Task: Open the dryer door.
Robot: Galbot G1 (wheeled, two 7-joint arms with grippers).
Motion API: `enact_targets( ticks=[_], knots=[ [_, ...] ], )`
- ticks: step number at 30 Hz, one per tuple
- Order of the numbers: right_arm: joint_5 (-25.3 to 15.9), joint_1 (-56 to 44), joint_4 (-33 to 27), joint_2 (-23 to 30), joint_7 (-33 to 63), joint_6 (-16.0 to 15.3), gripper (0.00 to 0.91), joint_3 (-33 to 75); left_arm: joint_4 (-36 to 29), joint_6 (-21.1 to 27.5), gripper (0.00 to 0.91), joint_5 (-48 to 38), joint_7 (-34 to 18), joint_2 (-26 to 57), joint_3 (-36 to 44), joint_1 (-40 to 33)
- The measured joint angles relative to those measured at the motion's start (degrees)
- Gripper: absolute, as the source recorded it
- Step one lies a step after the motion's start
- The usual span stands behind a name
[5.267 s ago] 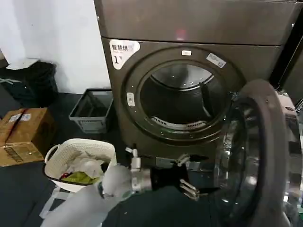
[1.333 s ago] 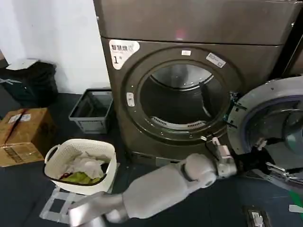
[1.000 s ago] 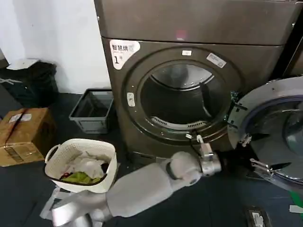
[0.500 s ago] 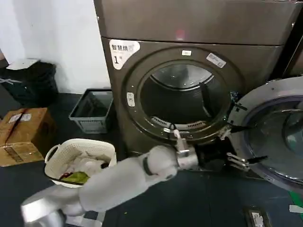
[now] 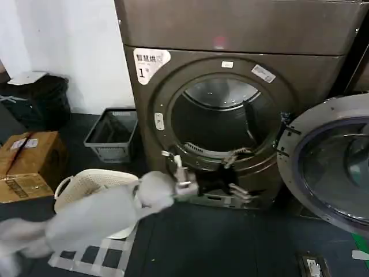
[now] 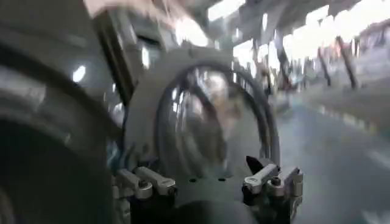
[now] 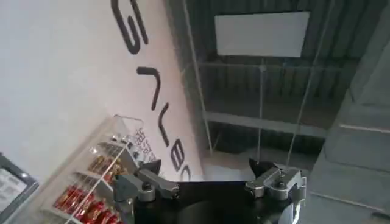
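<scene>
The bronze-grey dryer point(image 5: 140, 124) carries a white sticker marked "1" point(image 5: 151, 62), and its round opening shows the steel drum point(image 5: 222, 115). The dryer door point(image 5: 337, 167) stands swung wide to the right, grey inner face and tinted glass toward me. My left arm reaches across from the lower left. Its left gripper point(image 5: 241, 176) is open in front of the dryer's lower rim, apart from the door, holding nothing. In the left wrist view the open left gripper point(image 6: 207, 178) faces the blurred dryer door point(image 6: 201, 115). My right gripper point(image 7: 210, 175) is open and empty, pointing up at a wall and ceiling.
A white laundry basket point(image 5: 81, 180) with clothes sits on the floor at left, partly behind my arm. A grey bin point(image 5: 112, 135), a cardboard box point(image 5: 29, 164) and a black bag point(image 5: 37, 95) lie farther left. Dark floor lies in front of the dryer.
My left arm has swept leftward away from the door, the gripper now in front of the dryer's lower rim. The door stays wide open at the right.
</scene>
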Motion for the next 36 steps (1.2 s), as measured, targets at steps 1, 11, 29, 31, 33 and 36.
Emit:
enact_targets(
  ticks=[1,11,29,31,33,36],
  knots=[
    [-0.01,0.09,-0.10,-0.07,-0.07,0.05,0.907,0.06,-0.20,0.68,0.907,-0.67,0.15,1.64,0.50,-0.60],
    [-0.34,0.77,-1.26,-0.71,-3.64,-0.36,0.907,1.50,0.95,0.11,0.907,0.00,3.06,15.86,6.20,-6.21],
    [-3.52,-0.23,-3.18,-1.12,-2.36,3.45,0.907,4.57,7.62,2.28,0.907,14.37,7.66,32.87,14.01,-9.32],
    [-3.79,-0.33,-3.43,-0.93,-2.23,3.44,0.907,4.74,8.60,2.87,0.907,15.35,8.17,33.89,14.05,-8.59],
    [-3.79,-0.49,-3.50,-0.72,-1.88,3.39,0.907,4.90,9.54,3.21,0.907,16.01,8.56,34.62,13.99,-7.99],
    [-3.76,-0.73,-3.66,-0.60,-1.72,3.37,0.907,5.31,10.99,4.34,0.907,16.73,9.03,35.58,13.92,-7.36]
  ],
)
